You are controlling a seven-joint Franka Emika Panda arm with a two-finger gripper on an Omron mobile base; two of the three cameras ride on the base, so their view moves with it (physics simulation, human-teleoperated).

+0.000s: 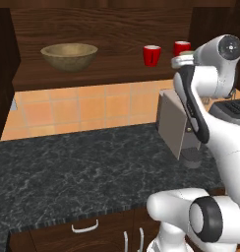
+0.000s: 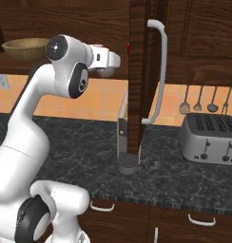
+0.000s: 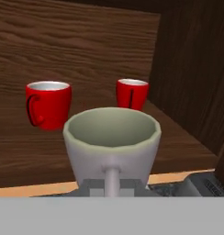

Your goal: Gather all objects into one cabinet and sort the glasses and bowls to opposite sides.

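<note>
Grey cup directly above fingers, two red cups behind

White arm bent up high, elbow raised, reaching far forward, claw level, closed on a grey cup

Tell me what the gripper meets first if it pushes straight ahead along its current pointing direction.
The pale grey cup sits right in front of the gripper, so it meets that first. Beyond it stand two red cups, then the cabinet's back wall; exact depth is unclear.

2 red cups, grey cup, tan bowl.
</note>
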